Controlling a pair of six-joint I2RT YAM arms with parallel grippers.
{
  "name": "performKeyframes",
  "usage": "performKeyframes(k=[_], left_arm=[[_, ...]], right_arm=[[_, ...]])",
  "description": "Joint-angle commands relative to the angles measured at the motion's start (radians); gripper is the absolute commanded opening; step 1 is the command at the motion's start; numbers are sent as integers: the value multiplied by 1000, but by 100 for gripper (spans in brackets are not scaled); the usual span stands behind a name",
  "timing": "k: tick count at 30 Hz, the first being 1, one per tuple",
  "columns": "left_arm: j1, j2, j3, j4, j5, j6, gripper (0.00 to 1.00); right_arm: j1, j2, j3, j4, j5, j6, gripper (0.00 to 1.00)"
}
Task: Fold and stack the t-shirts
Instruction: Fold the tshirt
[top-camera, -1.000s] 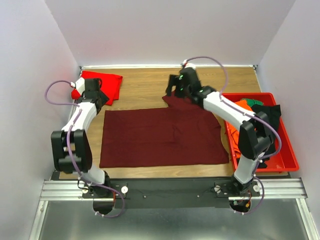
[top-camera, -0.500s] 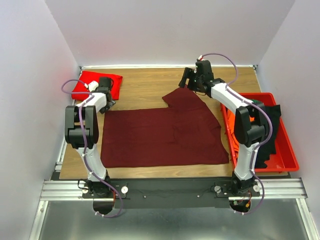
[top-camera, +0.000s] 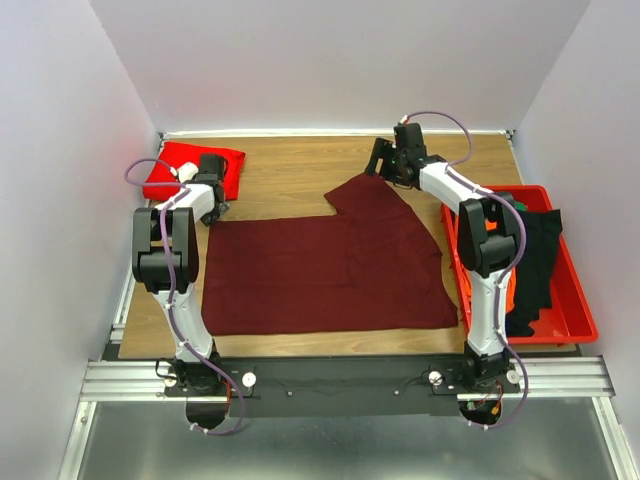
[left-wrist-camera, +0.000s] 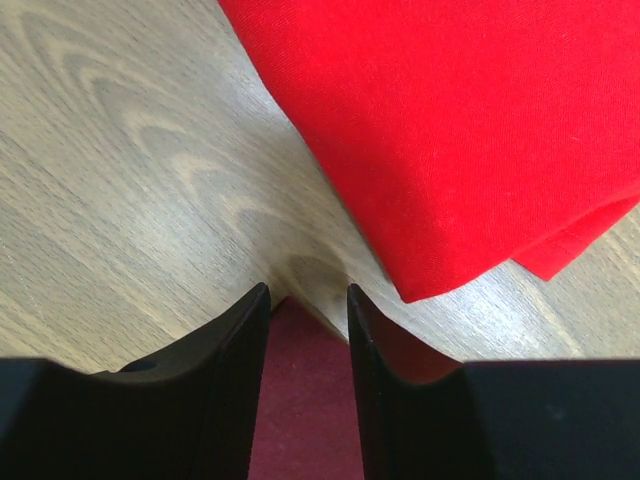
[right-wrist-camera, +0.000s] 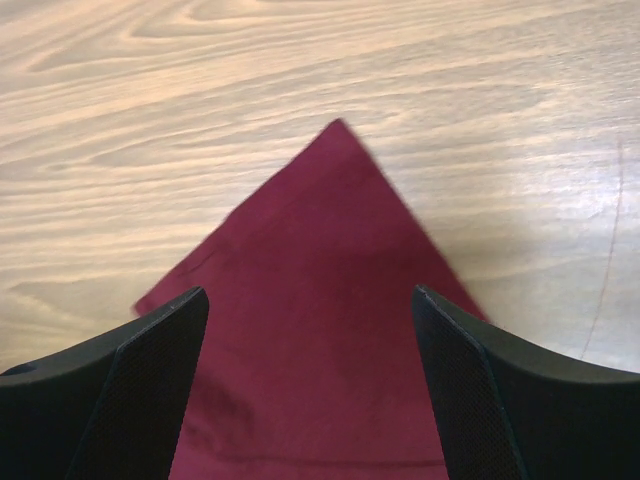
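The dark maroon t-shirt (top-camera: 330, 270) lies flat in the middle of the table, one sleeve pointing toward the far right. The bright red t-shirt (top-camera: 185, 165) lies folded at the far left corner. My left gripper (top-camera: 213, 207) is low at the maroon shirt's far left corner. In the left wrist view the left gripper (left-wrist-camera: 308, 295) has its jaws a little apart astride that maroon corner (left-wrist-camera: 305, 400), with the red shirt (left-wrist-camera: 450, 120) just beyond. My right gripper (top-camera: 378, 168) is wide open over the sleeve tip; in the right wrist view the right gripper (right-wrist-camera: 310, 290) is empty above the sleeve (right-wrist-camera: 330, 220).
A red bin (top-camera: 575, 320) stands at the right table edge with a black garment (top-camera: 540, 250) and other clothes in it. White walls close in the table on the left, far and right sides. Bare wood lies between the two shirts.
The right gripper has moved toward the far right along the sleeve, which now lies stretched out flat. The left arm has come down, its gripper now at the maroon shirt's far left corner.
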Motion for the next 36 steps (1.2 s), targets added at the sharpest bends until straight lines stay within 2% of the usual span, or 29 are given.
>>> performKeyframes(k=[1,12,17,21,23,26,30,32,33,36], left_arm=[[-3,9,4,-2,-43,9,41],[-3,-2,-22,27,-48,44,0],[-3,0,-19,39,-37,56,0],[-35,3,-14,42,-34,59,0],[-35,3,-14,44,-34,59,0],[-37,0,-19,47,-31,59,0],[-37,-8,-19,53,-33,64,0],[-37,-8,-5,50,-31,67,0],[-37,-6,1,48,-31,69,0],[-37,-3,22,42,-36,75,0]], right_arm=[[-17,71,63,0,12,-36,88],[-27,225,205,0,107,-141,88],[-25,246,192,-1,101,-133,81],[-16,252,163,-3,93,-124,70],[-1,251,149,-3,107,-122,70],[15,239,120,-3,134,-118,61],[15,222,97,-4,153,-104,35],[15,219,100,-4,154,-101,29],[15,217,100,-4,151,-99,22],[15,211,106,-6,147,-96,14]])
